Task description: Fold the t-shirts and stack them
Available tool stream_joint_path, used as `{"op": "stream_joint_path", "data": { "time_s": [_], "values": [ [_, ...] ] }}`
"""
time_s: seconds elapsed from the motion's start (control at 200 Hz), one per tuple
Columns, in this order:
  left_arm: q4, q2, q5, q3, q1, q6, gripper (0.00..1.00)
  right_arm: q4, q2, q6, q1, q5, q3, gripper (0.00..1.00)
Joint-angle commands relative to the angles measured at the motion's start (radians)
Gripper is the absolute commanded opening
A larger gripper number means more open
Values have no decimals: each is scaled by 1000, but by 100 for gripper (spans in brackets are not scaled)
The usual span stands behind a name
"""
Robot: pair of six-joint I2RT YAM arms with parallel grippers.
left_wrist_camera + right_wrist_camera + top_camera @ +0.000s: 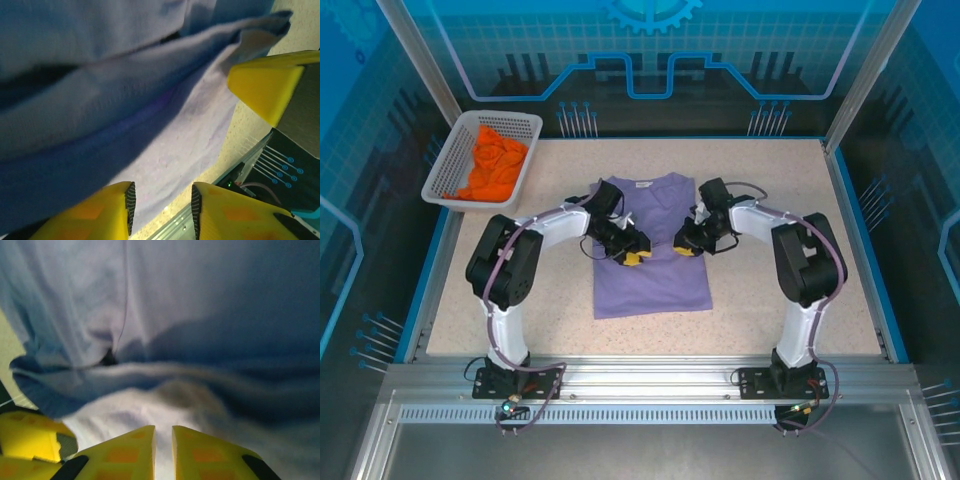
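Purple shirt [650,270] lies flat mid-desk [740,300]; orange shirt [492,165] sits in basket [442,190] at 10 o'clock. Left tool [161,212] part-open w/ nothing in the gap. Right tool [163,450] nearly closed, prob. pinching fabric. Risk: uneven grip (left is empty) could drag the fold crooked and bunch the cloth.

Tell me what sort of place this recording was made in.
Probably a robot lab or demo cell: blue printed panels enclose the speckled tabletop, an aluminium rail carries both arm bases, and a lavender t-shirt is spread out, an orange t-shirt heaped in a white mesh basket.
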Motion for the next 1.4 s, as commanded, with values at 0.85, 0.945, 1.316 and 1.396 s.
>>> {"op": "stream_joint_path", "data": {
  "time_s": [0.85,0.945,1.316,1.396],
  "values": [
    [-10,52,-235,54,179,58,47,12,36,74,-209,-50,-84,28],
    [-11,37,-202,87,179,56,50,25,15,71,-214,-87,-77,32],
    [-110,-143,-95,85,179,94,69,44,-151,77,-283,-132,-126,40],
    [-153,-224,-84,-12,178,129,73,32,-204,53,-322,-140,-184,42]
  ]
}}
